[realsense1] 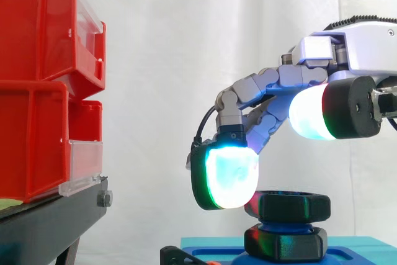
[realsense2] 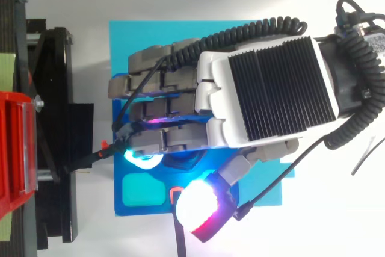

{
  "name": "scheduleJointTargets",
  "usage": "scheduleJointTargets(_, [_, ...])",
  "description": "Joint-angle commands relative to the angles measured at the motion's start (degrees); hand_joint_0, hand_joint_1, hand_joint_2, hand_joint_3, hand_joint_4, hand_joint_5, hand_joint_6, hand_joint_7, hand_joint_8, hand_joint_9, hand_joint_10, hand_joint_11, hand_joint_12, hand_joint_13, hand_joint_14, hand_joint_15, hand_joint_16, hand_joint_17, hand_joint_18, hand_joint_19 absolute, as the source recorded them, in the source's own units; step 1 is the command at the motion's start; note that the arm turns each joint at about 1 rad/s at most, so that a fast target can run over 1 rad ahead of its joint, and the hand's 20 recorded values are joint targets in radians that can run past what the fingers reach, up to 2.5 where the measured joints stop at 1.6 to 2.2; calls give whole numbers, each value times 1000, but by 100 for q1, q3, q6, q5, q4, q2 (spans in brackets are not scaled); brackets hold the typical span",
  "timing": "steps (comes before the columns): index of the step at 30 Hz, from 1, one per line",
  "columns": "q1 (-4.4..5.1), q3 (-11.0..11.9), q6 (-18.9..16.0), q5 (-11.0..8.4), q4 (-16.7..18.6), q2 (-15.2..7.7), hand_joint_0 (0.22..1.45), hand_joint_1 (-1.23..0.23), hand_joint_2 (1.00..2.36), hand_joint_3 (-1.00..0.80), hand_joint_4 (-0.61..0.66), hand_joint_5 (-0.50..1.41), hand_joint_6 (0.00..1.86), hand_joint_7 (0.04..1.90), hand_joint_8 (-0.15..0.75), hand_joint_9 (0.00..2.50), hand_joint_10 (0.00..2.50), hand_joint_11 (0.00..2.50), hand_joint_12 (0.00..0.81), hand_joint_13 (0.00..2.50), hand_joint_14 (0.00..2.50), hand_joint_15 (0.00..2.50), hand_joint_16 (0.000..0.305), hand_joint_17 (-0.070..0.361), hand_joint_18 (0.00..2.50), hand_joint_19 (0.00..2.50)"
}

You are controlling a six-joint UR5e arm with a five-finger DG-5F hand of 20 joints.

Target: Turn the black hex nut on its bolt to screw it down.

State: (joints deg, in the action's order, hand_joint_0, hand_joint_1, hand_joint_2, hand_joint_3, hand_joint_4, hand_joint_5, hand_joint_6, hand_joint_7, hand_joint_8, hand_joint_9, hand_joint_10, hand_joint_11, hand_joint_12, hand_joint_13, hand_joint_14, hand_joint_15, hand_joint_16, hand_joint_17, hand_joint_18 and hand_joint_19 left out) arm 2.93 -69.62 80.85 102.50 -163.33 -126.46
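Thumb [realsense1: 313, 113] of hand [realsense2: 264, 88] rides high, well apart from fingers [realsense1: 226, 175], which curl down and grip nothing; one pad sits at left edge of nut [realsense1: 293, 206], contact unclear. Nut sits up on blue bolt [realsense1: 279, 221] above base [realsense1: 360, 243]. Probably rigid, light and slick; pinch opposite flats.

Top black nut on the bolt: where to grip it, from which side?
Grip the nut by opposite side flats, coming from above. It sits level on an upright bolt, its sides free all round with a gap to the lower black piece; the blue base shuts off any way in from below. The hand hangs over it.
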Motion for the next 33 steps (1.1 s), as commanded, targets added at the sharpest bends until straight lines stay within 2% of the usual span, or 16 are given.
scheduleJointTargets(1, [-30, 1, 62, 25, -15, -1, 528, -158, 1000, -500, 254, -12, 504, 1142, 258, 843, 0, 0, 306, 517, 2, 36, 43, 97, 444, 303])
scheduleJointTargets(3, [-100, 1, 106, 60, -15, 7, 528, -157, 1000, -500, 247, -12, 504, 1148, 259, 845, 1, 2, 307, 520, 0, 39, 43, 97, 446, 309])
scheduleJointTargets(10, [-214, 1, 185, 113, -23, -1, 529, -160, 1000, -500, 236, -14, 504, 1145, 255, 859, 0, 19, 306, 533, 0, 46, 43, 97, 457, 307])
scheduleJointTargets(12, [-293, 1, 238, 236, -59, -1, 529, -163, 1000, -500, 240, -14, 504, 1147, 257, 863, 0, 19, 306, 536, 1, 46, 43, 97, 467, 314])
scheduleJointTargets(14, [-337, 1, 247, 271, -59, -1, 529, -165, 1000, -500, 242, -14, 504, 1144, 256, 868, 0, 21, 306, 545, 2, 50, 43, 96, 472, 320])
scheduleJointTargets(15, [-425, 1, 273, 332, -59, -1, 529, -165, 1000, -500, 243, -16, 504, 1140, 256, 869, 0, 21, 305, 554, 2, 60, 43, 96, 473, 319])
scheduleJointTargets(18, [-539, 1, 291, 429, -67, 7, 529, -170, 1000, -500, 231, -21, 504, 1118, 257, 868, 0, 32, 301, 592, 3, 82, 43, 96, 488, 326])
scheduleJointTargets(22, [-610, 88, 273, 508, -85, 7, 532, -189, 1000, -500, 227, -43, 504, 1037, 258, 874, 2, 36, 300, 625, 4, 93, 43, 96, 508, 330])
scheduleJointTargets(28, [-627, 352, 256, 385, -296, -1, 532, -192, 1000, -500, 225, -55, 504, 976, 256, 872, 0, 51, 304, 622, 4, 95, 43, 97, 496, 328])
scheduleJointTargets(33, [-548, 378, 256, 306, -419, 7, 529, -187, 1000, -500, 212, -75, 503, 864, 253, 857, 0, 44, 309, 591, 3, 86, 44, 99, 494, 329])
